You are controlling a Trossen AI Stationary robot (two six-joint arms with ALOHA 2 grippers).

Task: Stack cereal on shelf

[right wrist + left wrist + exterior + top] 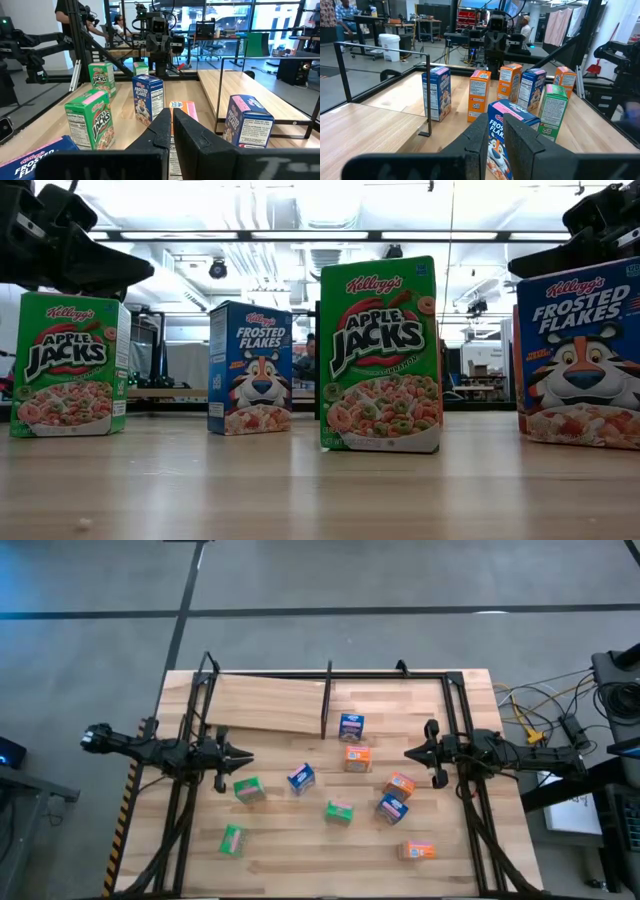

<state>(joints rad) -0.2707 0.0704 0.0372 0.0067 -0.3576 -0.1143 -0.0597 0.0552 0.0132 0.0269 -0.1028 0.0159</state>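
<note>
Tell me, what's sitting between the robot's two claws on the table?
In the high view, between the left gripper and the right gripper stand a blue cereal box and an orange cereal box.

Green Apple Jacks boxes (380, 355) show red-and-black lettering over coloured loops. Blue Frosted Flakes boxes (251, 368) bear an orange tiger. The worktop (300, 860) is pale striped wood.

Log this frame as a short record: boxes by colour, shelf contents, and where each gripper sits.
green boxes: three, toward the left and middle, e.g.
blue boxes: three, one just right of the divider rod
orange boxes: three, right half, e.g.
shelf: no box on its plank
left gripper: nearly shut, holding nothing, at the table's left side
right gripper: shut, holding nothing, at the right side
stacking: not started
</note>
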